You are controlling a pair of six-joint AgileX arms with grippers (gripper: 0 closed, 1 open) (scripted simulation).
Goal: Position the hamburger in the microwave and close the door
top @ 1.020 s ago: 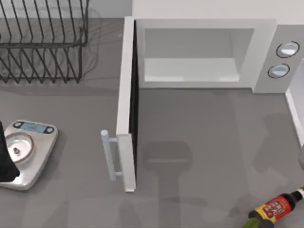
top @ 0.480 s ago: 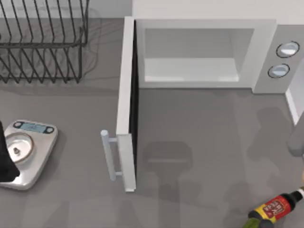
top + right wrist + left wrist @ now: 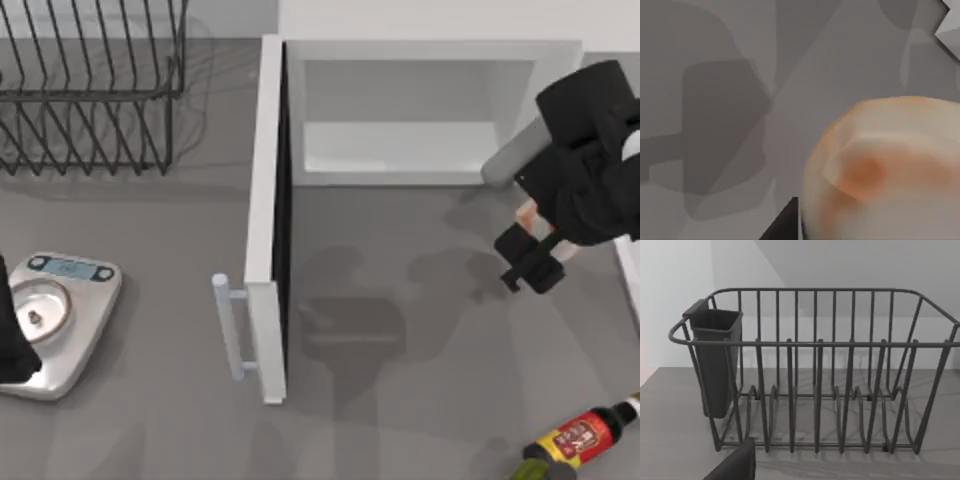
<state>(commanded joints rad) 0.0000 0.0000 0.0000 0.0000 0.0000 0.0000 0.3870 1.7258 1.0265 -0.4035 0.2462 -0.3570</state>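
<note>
Hamburger (image 3: 880,170) pinched in my right end effector (image 3: 540,250), hovering by open microwave (image 3: 420,110); carry step, next needs insertion into cavity, then door (image 3: 266,220) shut.

Dish rack (image 3: 90,85) left of microwave (image 3: 420,105), scale (image 3: 60,320) front-left, bottle (image 3: 578,438) front-right on table (image 3: 420,400)

Matt grey table (image 3: 420,400), smooth; thin dark wire rack (image 3: 90,90), metal-looking; smooth white microwave (image 3: 420,60) with silvery shiny knobs; brushed-metal scale (image 3: 60,320); glossy bun (image 3: 885,170), smooth orange sheen; dark glossy bottle (image 3: 580,440) with paper-like label; matt black right gripper (image 3: 535,260).
</note>
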